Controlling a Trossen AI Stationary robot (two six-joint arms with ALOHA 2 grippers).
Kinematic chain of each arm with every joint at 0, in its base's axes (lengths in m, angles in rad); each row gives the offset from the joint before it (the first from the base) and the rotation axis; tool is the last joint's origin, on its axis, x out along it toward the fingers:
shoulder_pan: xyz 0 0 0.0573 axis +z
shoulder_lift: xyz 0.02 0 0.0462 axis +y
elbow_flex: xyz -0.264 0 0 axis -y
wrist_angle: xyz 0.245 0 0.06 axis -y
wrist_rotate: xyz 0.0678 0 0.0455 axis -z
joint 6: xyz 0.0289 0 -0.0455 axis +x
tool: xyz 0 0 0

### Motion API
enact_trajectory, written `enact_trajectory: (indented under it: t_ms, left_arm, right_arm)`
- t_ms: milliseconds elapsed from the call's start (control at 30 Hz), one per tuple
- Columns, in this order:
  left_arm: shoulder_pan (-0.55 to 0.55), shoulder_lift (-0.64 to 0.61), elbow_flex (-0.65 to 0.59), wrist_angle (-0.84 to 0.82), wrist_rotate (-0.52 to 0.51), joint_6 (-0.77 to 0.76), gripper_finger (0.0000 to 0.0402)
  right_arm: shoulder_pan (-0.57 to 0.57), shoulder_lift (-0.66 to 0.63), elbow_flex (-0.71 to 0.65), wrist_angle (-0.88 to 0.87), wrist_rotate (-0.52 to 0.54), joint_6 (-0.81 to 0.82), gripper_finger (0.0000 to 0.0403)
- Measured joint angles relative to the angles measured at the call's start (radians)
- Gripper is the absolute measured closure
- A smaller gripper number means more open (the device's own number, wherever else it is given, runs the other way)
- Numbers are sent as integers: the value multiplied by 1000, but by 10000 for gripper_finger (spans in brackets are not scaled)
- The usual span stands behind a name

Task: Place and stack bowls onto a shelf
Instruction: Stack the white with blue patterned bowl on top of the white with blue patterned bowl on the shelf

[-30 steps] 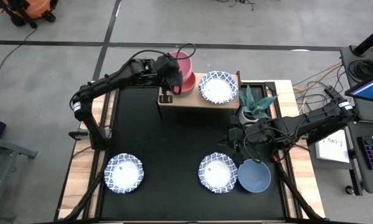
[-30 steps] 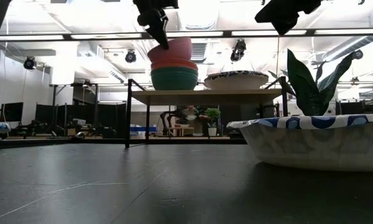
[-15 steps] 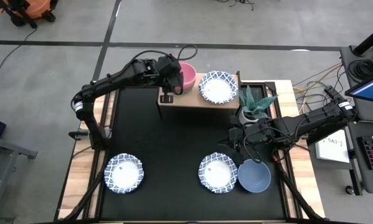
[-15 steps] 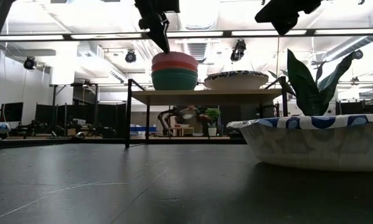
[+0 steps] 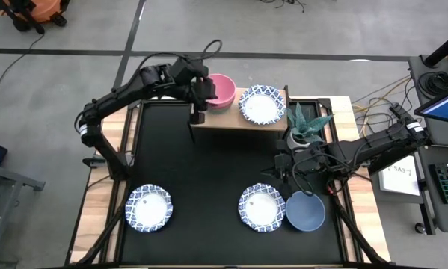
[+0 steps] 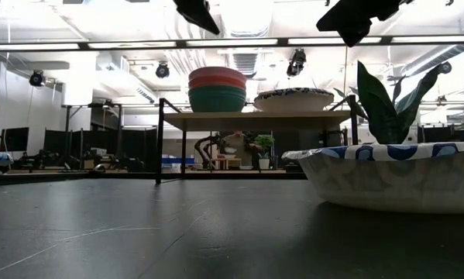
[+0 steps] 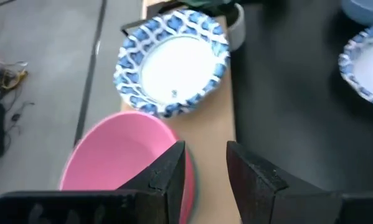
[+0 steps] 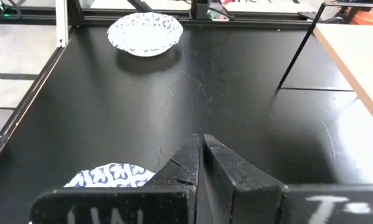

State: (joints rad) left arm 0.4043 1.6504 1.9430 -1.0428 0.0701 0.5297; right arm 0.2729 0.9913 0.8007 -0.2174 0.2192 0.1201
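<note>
Biggest worry at this point was the left claw [image 5: 201, 96]: it sat just beside the pink bowl [image 5: 221, 90] with its fingers parted and nothing in them. The wrist view had one finger [image 7: 167, 168] right up against the pink rim, so if the arm swung sideways instead of lifting, I'd guess it could drag or tip the whole stack off the shelf [image 5: 242, 125]. That stack sat at the shelf's left end, pink nested on red [image 6: 217, 80] on green [image 6: 217, 98], so a nudge up top probably had some leverage.

Smaller risk: the right claw [image 5: 283, 166], pinched shut and empty, hung over the bench [image 5: 209, 179] near the plant pot [image 5: 304, 128], with the slate-blue bowl [image 5: 305, 211] just beside it. A careless reach there could've clipped the plant.

Counts, as far as I could see:
- patterned white-and-blue bowls: three, one on the shelf [image 5: 262, 104], two on the bench [image 5: 148, 208] [image 5: 262, 208]
- plain bowls: four (pink, red, green, slate-blue)
- arms: two
- shelf: one
- plant: one
</note>
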Motion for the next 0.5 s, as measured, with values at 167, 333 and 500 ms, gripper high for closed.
enact_trajectory:
  t_ms: [167, 333, 500]
  left_arm:
    - [38, -15, -76, 30, 0, -21, 302]
    - [48, -99, -261, 123, 0, -84, 310]
    - [24, -266, -458, 257, 1, -174, 322]
  right_arm:
    - [0, 0, -1, 3, 0, -6, 394]
    - [0, 0, -5, 22, 0, -12, 394]
    - [0, 0, -6, 27, 0, 8, 394]
